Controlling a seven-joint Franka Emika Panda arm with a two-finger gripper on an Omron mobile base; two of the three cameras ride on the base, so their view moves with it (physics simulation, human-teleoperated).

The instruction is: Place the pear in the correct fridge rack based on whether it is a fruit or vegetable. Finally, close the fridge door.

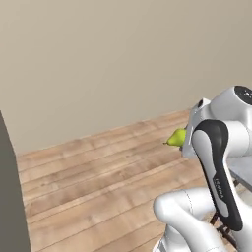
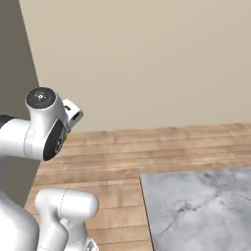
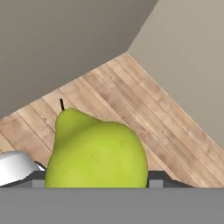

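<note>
The pear (image 3: 96, 151) is showing a smooth, matt yellow-green skin with a thin dark stem. Below the pear, the floor (image 1: 98, 187) is looking like planked wood, light brown with visible grain and a low sheen. The wall (image 1: 98, 59) behind the pear is reading as flat, matt beige paint. Beside the floor, the countertop (image 2: 201, 206) is appearing as smooth grey veined stone.

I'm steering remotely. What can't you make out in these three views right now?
- Pear: in the left base view the white arm hides all but its stem end.
- Marbled grey counter: cut by the right base view's edges.
</note>
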